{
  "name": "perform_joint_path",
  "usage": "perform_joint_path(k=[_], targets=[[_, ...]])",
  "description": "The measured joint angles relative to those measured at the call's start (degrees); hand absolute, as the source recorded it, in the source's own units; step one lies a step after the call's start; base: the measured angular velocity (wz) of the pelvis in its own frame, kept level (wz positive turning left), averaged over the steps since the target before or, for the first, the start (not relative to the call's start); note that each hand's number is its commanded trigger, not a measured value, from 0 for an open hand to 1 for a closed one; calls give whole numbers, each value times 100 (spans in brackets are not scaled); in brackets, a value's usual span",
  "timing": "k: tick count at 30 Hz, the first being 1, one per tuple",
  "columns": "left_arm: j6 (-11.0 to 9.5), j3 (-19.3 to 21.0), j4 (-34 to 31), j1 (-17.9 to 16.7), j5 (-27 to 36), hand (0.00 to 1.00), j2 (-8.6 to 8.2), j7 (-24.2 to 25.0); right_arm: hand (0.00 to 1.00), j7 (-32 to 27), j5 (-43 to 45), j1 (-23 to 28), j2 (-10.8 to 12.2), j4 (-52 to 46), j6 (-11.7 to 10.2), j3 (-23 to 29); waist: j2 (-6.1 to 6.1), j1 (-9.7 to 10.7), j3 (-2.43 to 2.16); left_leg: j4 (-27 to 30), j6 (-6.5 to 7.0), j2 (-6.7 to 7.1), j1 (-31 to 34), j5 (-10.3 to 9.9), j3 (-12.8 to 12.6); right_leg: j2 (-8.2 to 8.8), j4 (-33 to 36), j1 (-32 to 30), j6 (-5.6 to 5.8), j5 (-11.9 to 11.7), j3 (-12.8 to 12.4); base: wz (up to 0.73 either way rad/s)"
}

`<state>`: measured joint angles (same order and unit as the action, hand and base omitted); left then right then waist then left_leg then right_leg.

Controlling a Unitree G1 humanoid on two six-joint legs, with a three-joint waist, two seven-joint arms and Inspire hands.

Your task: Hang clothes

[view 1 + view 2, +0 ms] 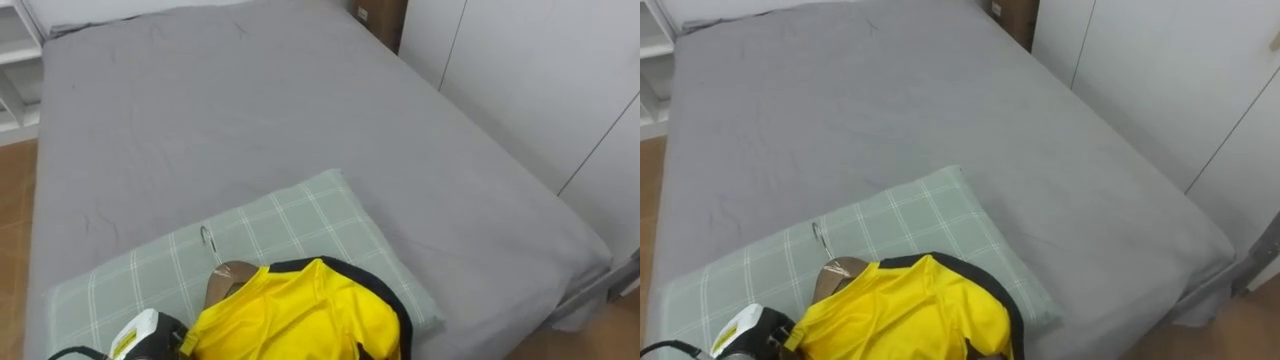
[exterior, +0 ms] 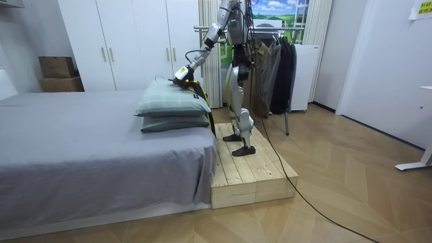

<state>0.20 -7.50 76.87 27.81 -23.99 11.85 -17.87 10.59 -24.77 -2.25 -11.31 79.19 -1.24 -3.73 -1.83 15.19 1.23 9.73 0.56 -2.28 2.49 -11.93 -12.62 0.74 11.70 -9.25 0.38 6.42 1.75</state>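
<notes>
**Left eye view.** A grey bed runs from six o'clock up to twelve, with white wardrobe doors past its edge at two o'clock. A green checked pillow lies at the near end, toward six o'clock. On it rests the yellow shirt with dark trim, draped on a wooden hanger. The hanger's wire hook points to about eleven o'clock across the pillow. The left hand comes in at seven o'clock, right against the shirt's nine o'clock edge, by the hanger's shoulder. Its dark fingers meet the cloth and are cut off by the bottom edge, so I cannot tell whether they are spread, pressed together or pinching the shirt. A yellow label on the back of the hand is too small to read.

**Room view.** The robot stands on a low wooden platform at the end of the bed. One arm stretches toward nine o'clock, with the left hand at the pillow. The yellow shirt lies there, at the hand's four o'clock. A lower pillow sits beneath. At the robot's three o'clock stands a clothes rail with dark garments. A yellow sheet on the wall at one o'clock cannot be read.

**Right eye view.** The same layout shows here. The hand sits at seven o'clock against the shirt's nine o'clock edge, and the hook lies on the pillow.
</notes>
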Motion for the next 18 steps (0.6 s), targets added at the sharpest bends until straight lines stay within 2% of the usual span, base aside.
perform_joint_path(k=[4, 9, 12, 14, 16, 18], targets=[[-35, 4, -43, 1, 495, 100, -2, -2, 0, -47, 3, -2, -16, -14, -18, -6, -73, -10, -8, 5, 0, -1, -18, 0, 6, -1, 4, 14, 0, 0, 11, 0], [-96, 70, -210, -2, 717, 100, -9, -6, 0, -123, 3, 27, -10, -73, -65, -7, -84, -51, -12, 25, -10, -7, -23, 7, 32, 4, 6, 49, -3, -2, 67, 3], [-244, 68, -464, -10, 1039, 100, -11, -27, 0, -124, 34, 21, -6, -80, -72, -7, -83, -133, -12, 50, -10, -5, -33, 7, 72, 15, -18, 104, -7, -4, 117, 7], [-311, 71, -705, -92, 1113, 100, -9, -52, 0, -134, 81, 19, 2, -80, -73, -6, -80, -154, -13, 49, -10, -3, -73, 7, 102, 17, -40, 159, -7, -4, 140, 8], [-345, 64, -1377, -418, 1382, 100, -9, -62, 0, -201, 154, 21, 16, -113, -97, -7, -76, -189, -17, 26, -10, -4, -144, 7, 111, 13, -106, 253, -8, -7, 147, 2], [-410, 53, -1754, -609, 1641, 100, -10, -53, 0, -224, 176, 20, 26, -141, -164, -12, -72, -241, -19, 5, -10, -4, -185, 7, 125, 13, -116, 297, -7, -7, 161, 3]])
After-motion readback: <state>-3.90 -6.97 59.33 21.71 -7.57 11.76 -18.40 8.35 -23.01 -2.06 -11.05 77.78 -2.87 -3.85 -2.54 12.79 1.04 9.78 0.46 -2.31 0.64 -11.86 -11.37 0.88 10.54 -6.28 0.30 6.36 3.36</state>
